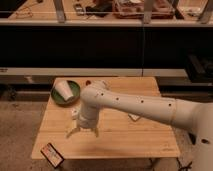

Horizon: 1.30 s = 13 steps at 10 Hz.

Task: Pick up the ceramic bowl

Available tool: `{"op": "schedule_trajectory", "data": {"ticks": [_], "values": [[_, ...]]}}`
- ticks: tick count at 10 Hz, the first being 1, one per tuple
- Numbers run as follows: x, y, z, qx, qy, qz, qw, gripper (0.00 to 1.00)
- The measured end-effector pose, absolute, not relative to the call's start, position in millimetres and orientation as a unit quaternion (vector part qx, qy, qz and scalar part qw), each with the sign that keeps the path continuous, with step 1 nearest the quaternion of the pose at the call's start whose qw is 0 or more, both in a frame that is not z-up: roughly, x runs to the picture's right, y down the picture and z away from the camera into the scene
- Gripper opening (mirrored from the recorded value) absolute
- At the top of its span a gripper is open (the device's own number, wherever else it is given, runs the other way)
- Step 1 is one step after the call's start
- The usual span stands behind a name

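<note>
Currently the pincer (82, 132) is hanging point-down over the left half of the wooden desk (130, 137), as the camera sees it, nearer the front edge than the back. Its two fingers are splayed apart and gripping nothing; the tips are not touching the wood. The ceramic bowl (75, 92) is sitting at the far-left corner of the desk, close to both edges there. A white paper cup (62, 90) is lying on its side inside it, covering much of the left part of the green glaze. From the pincer the bowl is lying farther back and somewhat to the left, clearly apart, with a small white object on the wood between the two. Being round, the bowl is offering no long axis to line up with, so the choice of rim is what is counting: the right-hand and near stretch of rim is showing bare and is facing the pincer, while the cup is crowding the other side. The white arm (140, 102) is reaching in from the right, and its bend is passing just beside the bowl's right edge. By my judgement the approach is not yet made; the pincer is needing to travel back and left, then straddle that bare rim without catching the cup. A small dark packet (52, 154) is lying at the near-left corner, well apart from that path.
</note>
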State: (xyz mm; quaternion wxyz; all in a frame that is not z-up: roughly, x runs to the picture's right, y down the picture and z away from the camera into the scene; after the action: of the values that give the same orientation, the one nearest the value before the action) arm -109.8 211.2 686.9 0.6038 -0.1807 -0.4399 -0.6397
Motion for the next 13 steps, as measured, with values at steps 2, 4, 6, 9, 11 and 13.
{"op": "schedule_trajectory", "data": {"ticks": [2,4,6,9,11,13], "values": [[-109.7,211.2,686.9,-0.181,-0.44,-0.64,0.604,0.8],[-109.8,211.3,687.0,-0.181,-0.44,-0.64,0.604,0.8],[-109.7,211.3,687.0,-0.181,-0.44,-0.64,0.604,0.8],[-109.4,209.6,688.6,-0.179,-0.437,-0.641,0.605,0.8],[-100.3,187.7,710.7,-0.167,-0.402,-0.652,0.621,0.8],[-83.9,154.5,745.4,-0.152,-0.352,-0.662,0.644,0.8]]}}
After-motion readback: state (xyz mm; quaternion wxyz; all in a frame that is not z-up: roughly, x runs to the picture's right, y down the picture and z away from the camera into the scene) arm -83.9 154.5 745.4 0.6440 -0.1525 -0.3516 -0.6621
